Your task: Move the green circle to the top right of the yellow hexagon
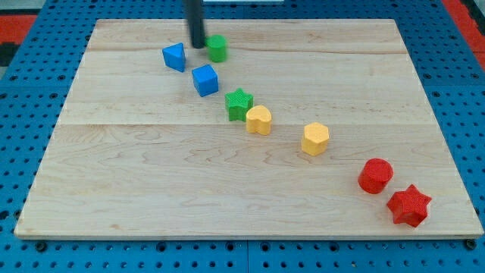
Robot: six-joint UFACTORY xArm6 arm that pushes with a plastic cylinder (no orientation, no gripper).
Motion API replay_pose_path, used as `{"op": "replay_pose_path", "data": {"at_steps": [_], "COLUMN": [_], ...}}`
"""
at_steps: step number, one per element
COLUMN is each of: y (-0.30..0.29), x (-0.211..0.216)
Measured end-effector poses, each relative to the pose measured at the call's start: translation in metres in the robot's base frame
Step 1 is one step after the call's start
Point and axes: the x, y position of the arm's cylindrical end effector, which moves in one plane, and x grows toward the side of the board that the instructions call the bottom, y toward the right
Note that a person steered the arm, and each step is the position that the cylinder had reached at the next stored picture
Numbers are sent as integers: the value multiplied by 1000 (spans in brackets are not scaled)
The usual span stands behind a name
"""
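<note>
My tip (197,45) is seen near the view's top, pressed against the left side of the green circle (217,48). No gripper is fitted to the rod, so no open or closed state can be told. A blue block (174,57) lies just left of the tip, and a blue cube (204,80) just below it. From there a diagonal line is formed toward the view's bottom right: a green star (239,104) touching a yellow heart (259,120), then the yellow hexagon (315,139), well apart from the green circle. A red cylinder (375,175) and a red star (409,205) are placed near the counter (151,189)'s lower right corner.
</note>
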Motion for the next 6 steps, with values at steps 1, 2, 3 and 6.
{"op": "replay_pose_path", "data": {"at_steps": [1,2,3,6], "y": [76,72,113,164], "x": [8,42,65,118]}}
